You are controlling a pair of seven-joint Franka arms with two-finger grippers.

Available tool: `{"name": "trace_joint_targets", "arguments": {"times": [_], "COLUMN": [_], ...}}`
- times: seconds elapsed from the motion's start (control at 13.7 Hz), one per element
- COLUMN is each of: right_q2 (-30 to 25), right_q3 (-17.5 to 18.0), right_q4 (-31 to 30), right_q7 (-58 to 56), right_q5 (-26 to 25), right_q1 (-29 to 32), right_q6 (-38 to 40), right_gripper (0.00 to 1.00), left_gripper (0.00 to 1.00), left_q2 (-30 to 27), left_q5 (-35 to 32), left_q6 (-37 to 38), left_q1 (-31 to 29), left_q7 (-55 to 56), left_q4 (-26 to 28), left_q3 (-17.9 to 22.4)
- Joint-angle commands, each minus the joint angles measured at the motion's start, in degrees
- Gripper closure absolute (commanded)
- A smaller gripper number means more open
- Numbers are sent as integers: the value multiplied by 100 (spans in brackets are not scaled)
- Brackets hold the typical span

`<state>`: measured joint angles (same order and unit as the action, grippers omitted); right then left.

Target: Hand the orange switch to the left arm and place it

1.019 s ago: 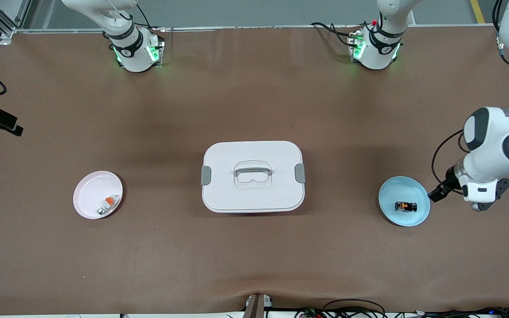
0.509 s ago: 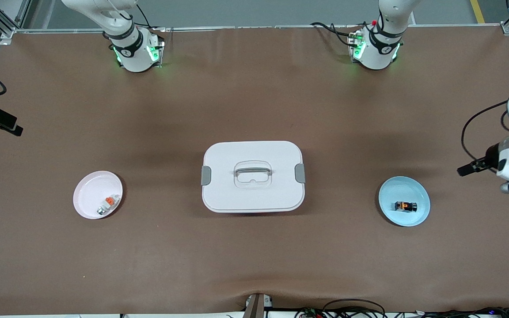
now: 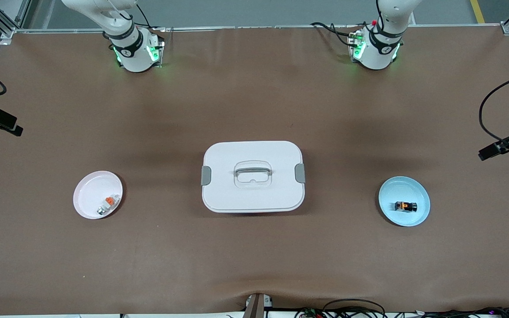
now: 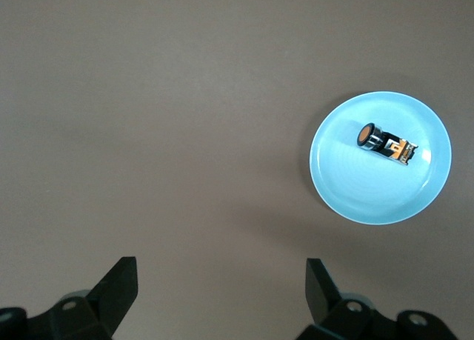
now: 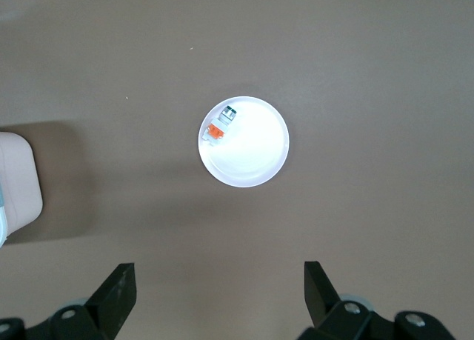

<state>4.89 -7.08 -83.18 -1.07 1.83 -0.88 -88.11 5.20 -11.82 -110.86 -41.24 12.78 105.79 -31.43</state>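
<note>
- Between the left gripper (image 4: 218, 295)'s spread, empty fingers (image 4: 118, 284), I am seeing bare table (image 3: 254, 265) beside the blue plate (image 3: 418, 216).
- I am watching the right gripper (image 5: 215, 295) hanging released over the pink plate (image 5: 255, 162).
- Orange switch (image 3: 405, 206) is lying in the blue plate.
- Grey-white piece (image 3: 108, 205) is sitting in the pink plate.
- Box (image 3: 252, 176) is standing closed between both plates.
</note>
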Motion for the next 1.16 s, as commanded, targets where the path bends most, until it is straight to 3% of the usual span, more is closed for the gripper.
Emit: {"name": "trace_joint_targets", "arguments": {"times": [0.0, 0.15, 1.09], "right_q2": [-58, -58, -58], "right_q3": [39, 57, 57], "right_q4": [-32, -32, -23], "right_q7": [36, 36, 45], "right_q5": [63, 63, 63], "right_q1": [1, -26, -79], "right_q6": [48, 57, 57], "right_gripper": [0, 0, 0], "left_gripper": [0, 0, 0], "left_q2": [-177, -107, -449], "left_q5": [206, 461, 997], "left_q6": [564, 898, 1242], "left_q1": [-33, -24, -42], "left_q7": [-187, -310, -1040], "left_q4": [-460, -970, -1121], "left_q3": [-126, -241, -188]}}
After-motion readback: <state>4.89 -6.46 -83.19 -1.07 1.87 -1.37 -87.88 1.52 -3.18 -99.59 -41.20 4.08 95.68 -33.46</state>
